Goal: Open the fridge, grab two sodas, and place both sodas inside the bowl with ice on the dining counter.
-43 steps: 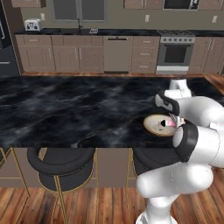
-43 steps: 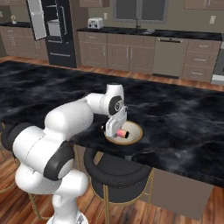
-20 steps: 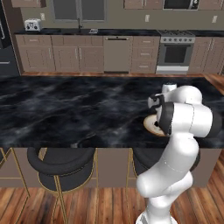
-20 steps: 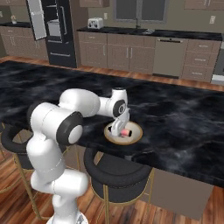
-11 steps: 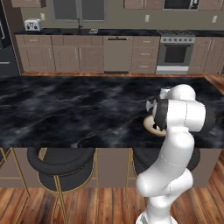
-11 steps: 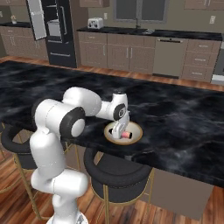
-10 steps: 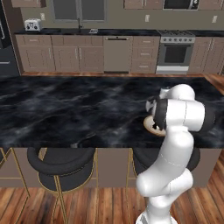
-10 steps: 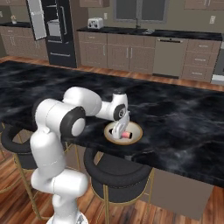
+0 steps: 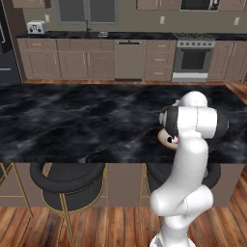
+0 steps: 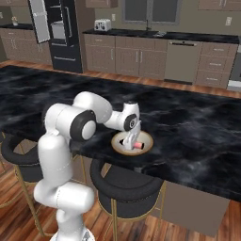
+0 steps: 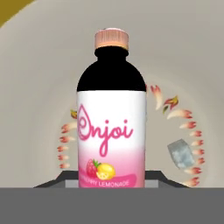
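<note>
A dark soda bottle (image 11: 111, 131) with a pink label and a tan cap lies across the bowl with ice (image 11: 183, 65), next to one ice cube (image 11: 180, 153). My gripper (image 11: 111, 179) is shut on the bottle's lower end. From the right base, the gripper (image 10: 130, 140) reaches down into the cream, tan-rimmed bowl (image 10: 145, 147) near the front edge of the dining counter (image 10: 188, 122), and the bottle's pink label (image 10: 138, 145) shows beside it. In the left base view my arm hides most of the bowl (image 9: 164, 137). The fridge (image 10: 63, 33) stands at the far left with a door swung open.
Round black stools (image 10: 127, 183) (image 9: 67, 176) stand under the counter's near edge. Brown wall cabinets (image 9: 87, 62), a dishwasher (image 9: 129, 60) and an oven (image 9: 194, 60) line the far wall. A toaster (image 10: 100, 24) sits on the back counter.
My arm has folded, its elbow swinging up and over, and the hand has tipped lower into the bowl. The bottle has stayed in the grip and now lies flatter.
</note>
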